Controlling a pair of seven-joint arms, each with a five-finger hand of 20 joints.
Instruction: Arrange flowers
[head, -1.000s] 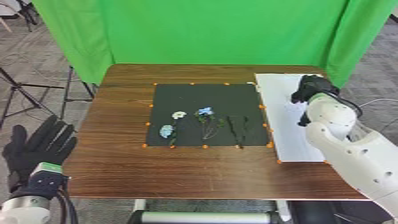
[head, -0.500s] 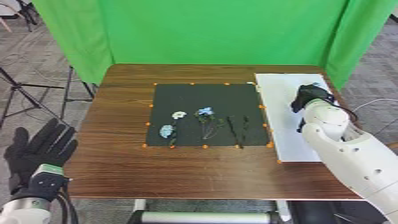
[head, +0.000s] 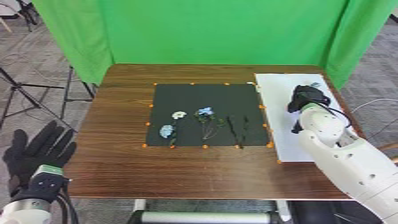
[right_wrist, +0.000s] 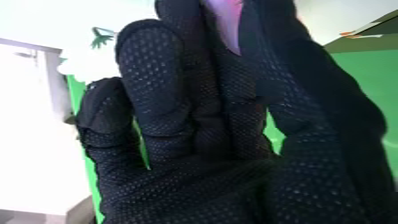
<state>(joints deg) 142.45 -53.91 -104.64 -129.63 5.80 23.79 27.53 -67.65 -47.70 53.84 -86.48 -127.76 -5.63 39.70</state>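
The black-gloved right hand (head: 306, 96) has slid a little lower and to the left in the head view, and more of a small pale blue-grey flower (head: 315, 85) now peeks out above it. The hand is over the long white board (head: 296, 149), on the right side of the frame. It is mostly closed, with its fingers curled. A smooth pink piece (right_wrist: 226, 20), maybe a petal, shows between the thumb and the fingers. I can't tell if they squeeze it.

To do this step well, the hand should be soft. I think it is best to pinch the stem, not the bloom, and set the flower down flat and slow. If it lets go, it should open wide and lift straight up, so the glove does not drag petals along.

Near the hand in the wrist view is a puffy white flower (right_wrist: 91, 66) with a bit of green on it.

Farther out, on the black mat (head: 195, 92) in the middle of the worktop (head: 178, 175), lie a white flower (head: 179, 115), a fat pale blue flower (head: 166, 131), a brighter blue flower (head: 205, 111) with leaves and thin stems, and dark green stalks (head: 234, 129).

The left hand (head: 37, 152) waits at the lower left, spread open and holding nothing.
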